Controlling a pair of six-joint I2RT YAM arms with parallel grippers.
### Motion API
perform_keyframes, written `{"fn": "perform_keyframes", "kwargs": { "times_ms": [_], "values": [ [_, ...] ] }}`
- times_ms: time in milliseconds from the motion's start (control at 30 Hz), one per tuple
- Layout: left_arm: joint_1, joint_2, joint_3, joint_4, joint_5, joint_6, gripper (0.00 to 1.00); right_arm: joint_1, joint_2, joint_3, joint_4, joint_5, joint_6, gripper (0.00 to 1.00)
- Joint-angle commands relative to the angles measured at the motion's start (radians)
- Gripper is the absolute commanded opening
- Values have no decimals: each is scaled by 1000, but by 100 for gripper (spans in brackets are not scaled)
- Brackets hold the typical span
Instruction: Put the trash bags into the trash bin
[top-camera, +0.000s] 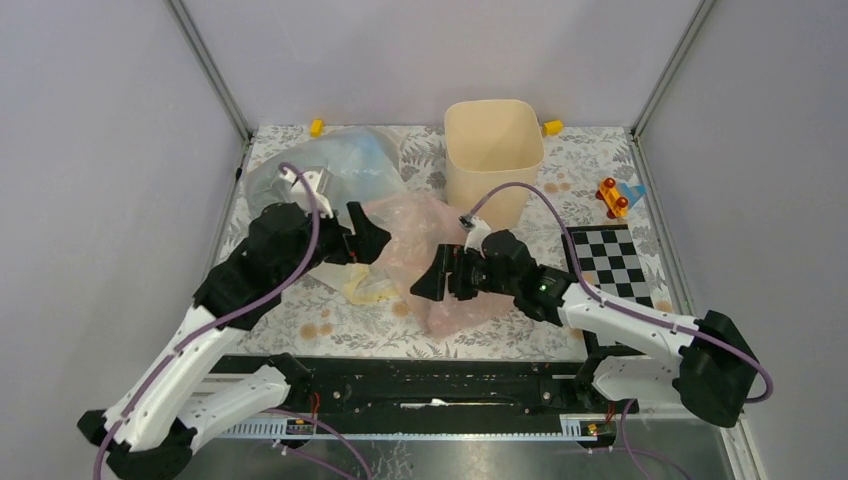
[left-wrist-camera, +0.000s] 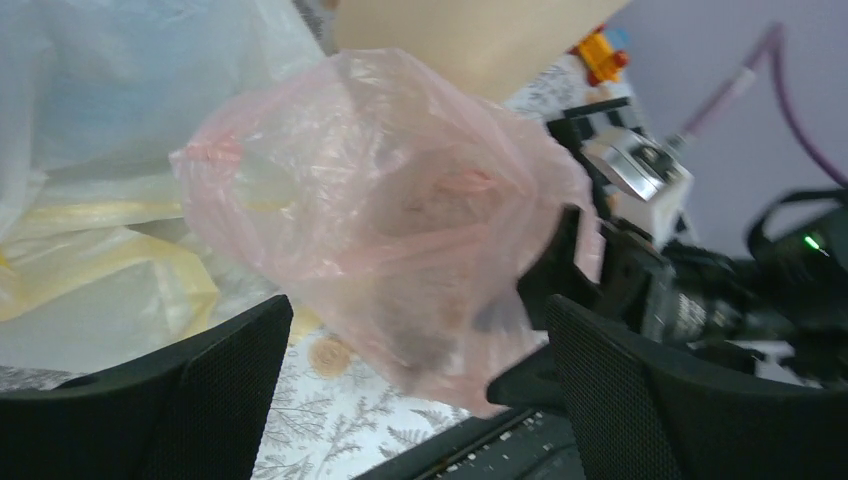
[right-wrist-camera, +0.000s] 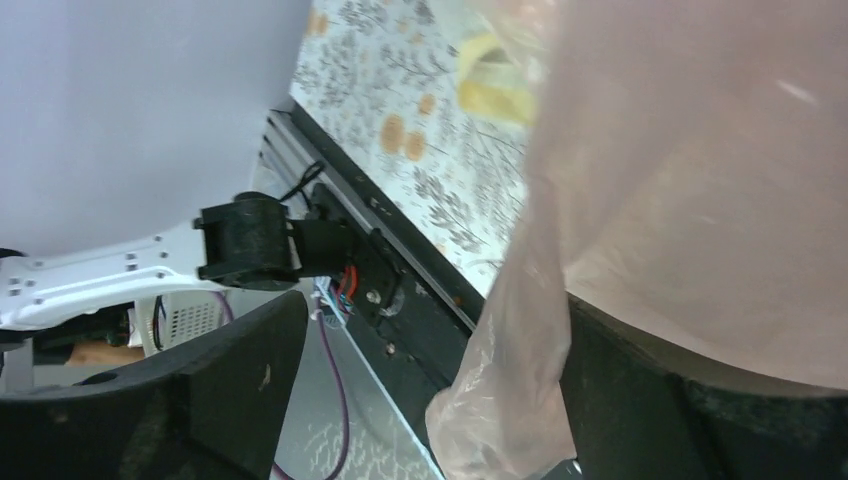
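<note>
Trash bin (top-camera: 493, 140): stood upright at the far side of the table (top-camera: 300, 330), a little right of centre, its open top facing up.
Pink bag (top-camera: 425, 250): lay crumpled mid-table, just near of the bin and outside it, between the two grippers.
Left gripper (top-camera: 365, 238): fingers spread wide at the pink bag's left edge. From its own wrist camera the bag bulged ahead of the gap, and nothing was pinched.
Right gripper (top-camera: 437, 280): fingers also held well apart, nosed into the bag's near-right side. Pink film draped over one finger rather than being clamped.
Bluish-clear bag (top-camera: 335, 165): puffed up at the far left, beyond the left arm.
Yellow bag (top-camera: 365, 287): lay flat on the near-left side of the pink one, partly tucked under it.
Checkerboard (top-camera: 610, 262): lay flat on the right of the table.
Toy (top-camera: 612, 197): small, red and orange, to the right of the bin and well apart from it.
</note>
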Motion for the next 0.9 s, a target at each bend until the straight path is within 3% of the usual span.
{"fn": "perform_keyframes", "kwargs": {
  "times_ms": [0, 67, 133, 267, 400, 567, 667, 867],
  "values": [
    [2, -72, -60, 21, 219, -40, 99, 25, 32, 108, 91, -10, -21, 99],
    [-7, -88, -120, 84, 341, -64, 99, 25, 1, 107, 62, 29, -34, 100],
    [-48, -109, -196, 153, 362, -85, 99, 26, -53, 115, -31, 122, -48, 100],
    [-212, -124, -297, 250, 209, -85, 99, 26, -170, 139, -276, 395, -43, 100],
    [-376, -55, -302, 315, 86, -101, 99, 25, -284, 148, -418, 553, -49, 100],
    [-618, 51, -255, 335, -226, -104, 99, 25, -386, 167, -563, 729, -53, 100],
    [-683, 99, -226, 283, -392, -189, 99, 26, -423, 180, -675, 854, -37, 100],
    [-752, 218, -258, 356, -409, -320, 99, 25, -517, 108, -777, 932, -33, 100]
  ]
}}
